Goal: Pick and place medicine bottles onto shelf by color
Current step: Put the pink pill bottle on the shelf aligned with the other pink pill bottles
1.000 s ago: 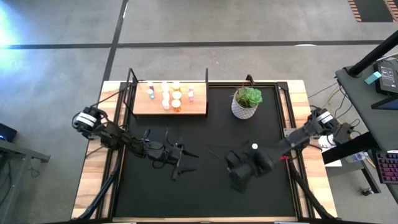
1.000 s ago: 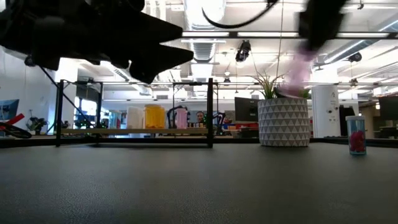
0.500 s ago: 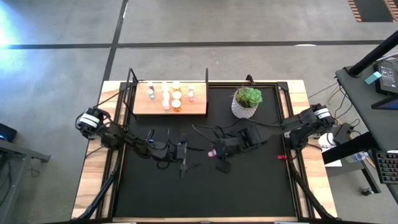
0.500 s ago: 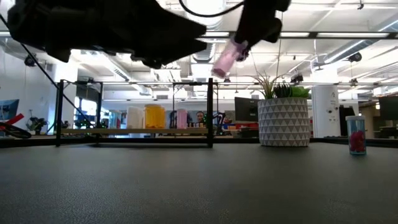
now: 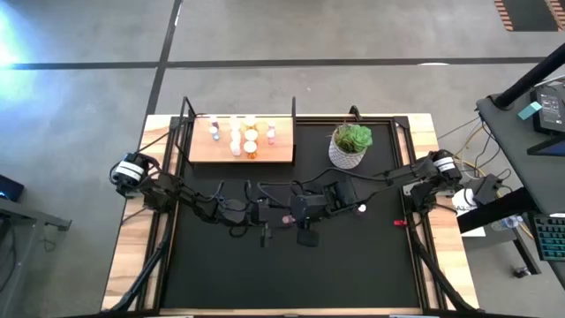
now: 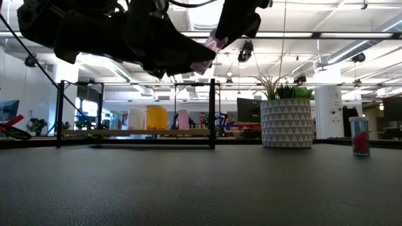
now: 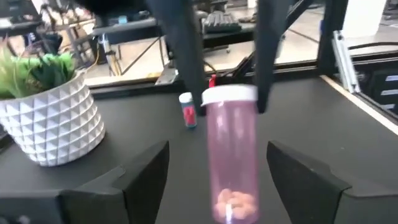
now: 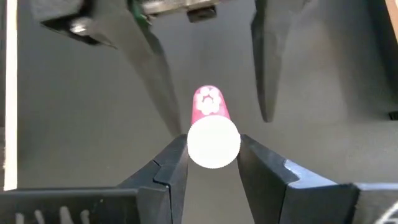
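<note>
High view, centre of frame: the left gripper and right gripper meet tip to tip over the black mat, with the pink pill bottle a small speck between them.
High view, upper left of centre: the shelf carries white, orange and pink bottles; it lies nearer the left arm's side.
High view, right of shelf: potted plant; small red-filled bottle near the mat's right edge.

Low view, upper centre: the pink pill bottle hangs tilted, high above the mat, where both dark grippers overlap; which fingers touch it cannot be told here.
Low view, mid left: shelf with bottles standing in a row, well below and behind the carried one.

Left wrist view, centre: pink pill bottle, white cap at the far end, long axis pointing away from the camera, running between the left fingers.
Left jaws: apart, flanking the bottle's pill end with a gap on each side, not yet gripping.
Right fingers, upper frame: pinching the cap end.

Right wrist view, centre: white cap faces the camera, pink body pointing away toward the left gripper's spread fingers.
Right jaws: clamped on the cap.

Key relation, as a judgement: a handover; the bottle's axis already lines up with the left jaws, which need only close.
</note>
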Robot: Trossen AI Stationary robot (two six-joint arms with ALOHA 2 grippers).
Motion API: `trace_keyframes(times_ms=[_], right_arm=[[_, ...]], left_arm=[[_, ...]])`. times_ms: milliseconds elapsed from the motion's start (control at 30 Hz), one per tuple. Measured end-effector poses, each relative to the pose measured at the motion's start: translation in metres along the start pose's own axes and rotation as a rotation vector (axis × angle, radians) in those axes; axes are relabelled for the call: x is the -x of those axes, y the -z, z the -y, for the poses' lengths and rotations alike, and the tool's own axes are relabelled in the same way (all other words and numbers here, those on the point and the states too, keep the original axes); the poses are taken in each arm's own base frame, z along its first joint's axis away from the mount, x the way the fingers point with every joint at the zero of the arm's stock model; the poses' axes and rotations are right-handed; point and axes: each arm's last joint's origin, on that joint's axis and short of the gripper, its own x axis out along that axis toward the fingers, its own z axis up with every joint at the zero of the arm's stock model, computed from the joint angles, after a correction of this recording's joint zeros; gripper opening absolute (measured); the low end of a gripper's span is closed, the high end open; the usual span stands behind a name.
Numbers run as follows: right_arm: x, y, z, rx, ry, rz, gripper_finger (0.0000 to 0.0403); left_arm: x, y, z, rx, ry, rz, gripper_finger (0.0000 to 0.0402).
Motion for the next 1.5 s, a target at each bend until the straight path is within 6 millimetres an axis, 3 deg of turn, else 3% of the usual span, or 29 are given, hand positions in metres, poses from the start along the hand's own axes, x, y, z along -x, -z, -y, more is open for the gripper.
trace_keyframes(times_ms=[700,867,1067,1267,1500], right_arm=[[-0.009,-0.005,-0.003,0.044,0.020,-0.059,0.0125],[-0.009,-0.005,-0.002,0.045,0.020,-0.060,0.0136],[-0.006,-0.002,-0.001,0.059,0.026,-0.084,0.0182],[0.010,0.000,0.001,0.060,0.027,-0.084,0.0221],[0.024,0.005,0.004,0.060,0.038,-0.087,0.0233]], left_arm=[[0.000,0.001,0.000,0.017,-0.012,-0.014,0.0129],[0.000,0.001,0.000,0.017,-0.012,-0.014,0.0118],[0.000,0.001,0.000,0.017,-0.017,-0.014,0.0116],[0.000,0.001,-0.001,0.017,-0.019,-0.014,0.0116],[0.000,0.001,-0.001,0.019,-0.037,-0.013,0.0116]])
